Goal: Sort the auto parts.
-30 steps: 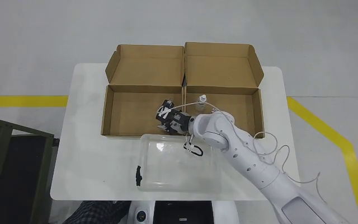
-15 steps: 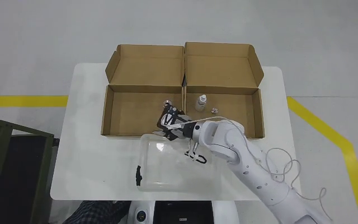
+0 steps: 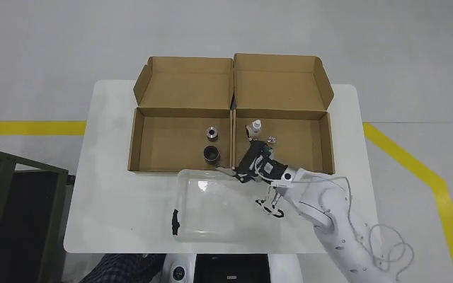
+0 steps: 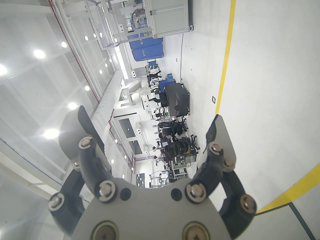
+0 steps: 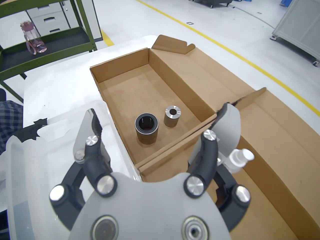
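Observation:
Two open cardboard boxes stand side by side. The left box holds a black bushing standing upright and a smaller silver cylinder just behind it. In the right box lie a white plastic part and a small metal piece. My right gripper is open and holds nothing, hovering over the front wall where the boxes meet. My left gripper is open, held away from the table.
A clear plastic bin with a black latch sits on the white table in front of the boxes. Both box lids stand open at the back. A green shelf cart is beyond the table's left side.
My right gripper let go of the black bushing in the left box, opened, and drew back to the right, toward the boxes' front wall.

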Robot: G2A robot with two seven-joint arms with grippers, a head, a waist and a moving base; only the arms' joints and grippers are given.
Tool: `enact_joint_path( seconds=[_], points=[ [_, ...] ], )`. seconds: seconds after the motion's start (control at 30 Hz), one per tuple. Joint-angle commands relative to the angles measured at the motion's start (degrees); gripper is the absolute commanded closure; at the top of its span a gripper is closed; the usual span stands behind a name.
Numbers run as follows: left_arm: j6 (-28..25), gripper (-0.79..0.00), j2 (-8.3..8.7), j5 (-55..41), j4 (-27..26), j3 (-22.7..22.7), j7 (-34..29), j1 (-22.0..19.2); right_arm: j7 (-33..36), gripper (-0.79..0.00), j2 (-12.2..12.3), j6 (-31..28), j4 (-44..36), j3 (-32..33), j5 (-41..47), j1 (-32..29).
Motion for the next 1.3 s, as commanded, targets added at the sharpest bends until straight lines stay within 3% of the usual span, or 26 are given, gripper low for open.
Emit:
enact_joint_path(
  seconds=[0.0, 0.33, 0.67, 1.0, 1.27],
  points=[
    [0.0, -0.785, 0.0, 0.0, 0.0, 0.0, 0.0, 0.0, -2.8, -0.785, 0.4, 0.2, -1.1, 2.3, -1.1, -3.2],
    [0.0, -0.785, 0.0, 0.0, 0.0, 0.0, 0.0, 0.0, -17.1, -0.785, 2.0, 3.4, -3.9, 14.4, -2.7, -18.3],
    [0.0, -0.785, 0.0, 0.0, 0.0, 0.0, 0.0, 0.0, -26.1, -0.785, 2.7, 6.0, -5.2, 24.8, -2.0, -29.2],
    [0.0, -0.785, 0.0, 0.0, 0.0, 0.0, 0.0, 0.0, -35.6, -0.785, 2.9, 3.4, -5.9, 31.9, 2.4, -36.3],
    [0.0, -0.785, 0.0, 0.0, 0.0, 0.0, 0.0, 0.0, -34.8, -0.785, 2.9, 4.1, -6.2, 32.6, 2.8, -37.2]
  ],
)
